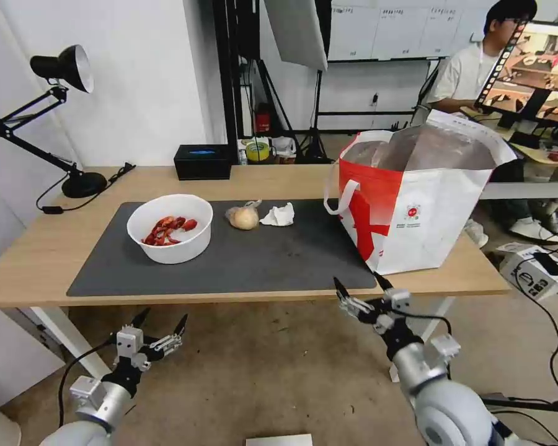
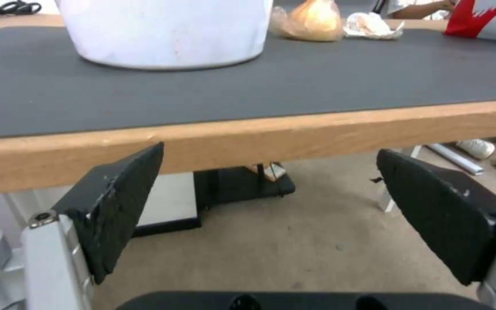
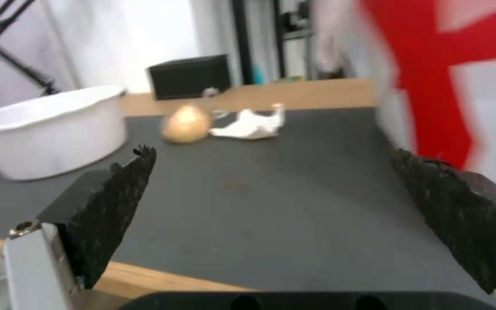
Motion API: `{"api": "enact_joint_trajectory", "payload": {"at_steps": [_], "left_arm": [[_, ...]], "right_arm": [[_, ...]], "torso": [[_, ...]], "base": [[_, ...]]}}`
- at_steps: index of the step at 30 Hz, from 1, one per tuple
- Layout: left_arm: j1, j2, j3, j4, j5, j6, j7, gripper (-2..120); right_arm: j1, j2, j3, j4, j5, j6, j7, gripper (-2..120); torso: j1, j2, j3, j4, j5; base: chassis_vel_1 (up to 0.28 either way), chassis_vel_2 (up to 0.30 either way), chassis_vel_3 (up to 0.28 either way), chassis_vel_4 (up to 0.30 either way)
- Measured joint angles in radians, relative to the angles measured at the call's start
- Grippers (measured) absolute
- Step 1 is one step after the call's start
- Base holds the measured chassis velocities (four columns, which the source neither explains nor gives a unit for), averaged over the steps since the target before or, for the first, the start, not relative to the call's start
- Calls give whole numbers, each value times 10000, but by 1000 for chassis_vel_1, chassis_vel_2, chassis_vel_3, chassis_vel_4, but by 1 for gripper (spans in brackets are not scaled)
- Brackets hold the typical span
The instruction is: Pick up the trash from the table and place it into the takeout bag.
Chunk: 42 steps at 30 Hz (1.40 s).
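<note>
The right gripper (image 1: 361, 286) hangs at the near edge of the table (image 1: 37, 248), its fingers spread apart and empty, just in front of the dark grey mat (image 1: 279, 254). The left gripper (image 1: 161, 323) waits lower, below the table's near edge, its fingers likewise parted around nothing. On the mat, the white bowl (image 1: 170, 228) with red shellfish scraps sits toward the mat's left end. The bagged beige lump (image 1: 244, 217) and the crumpled tissue (image 1: 279, 215) lie side by side near the mat's far edge. The takeout bag (image 1: 415, 198) stands open at the mat's right end.
</note>
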Motion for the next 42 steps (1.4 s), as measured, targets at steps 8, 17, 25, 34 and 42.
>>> {"api": "enact_joint_trajectory", "payload": {"at_steps": [8,17,25,34,42], "left_arm": [[68,-22,-73,-157,6,48,-64,100],[128,-131,-229,-190,38,50,-110,100],[127,-315,-173,-59,171,48,-137,100],[63,-410,-71,188,329,15,-234,100],[13,-377,-32,205,330,6,-232,100]], "right_arm": [[2723,-14,-2095,-666,519,-734,284,100],[6751,1275,-4500,-2643,2185,-2277,1716,100],[8676,2612,-5446,-4465,3172,-3199,2661,100],[9925,4046,-5649,-6859,4245,-3931,3512,100],[10418,4818,-5598,-8257,4372,-4432,4017,100]], "torso": [[0,0,0,2,0],[1,-1,1,1,-1],[1,0,1,3,-2],[0,0,0,1,0],[0,0,0,0,0]], "base": [[0,0,0,0],[0,0,0,0],[0,0,0,0],[0,0,0,0],[0,0,0,0]]}}
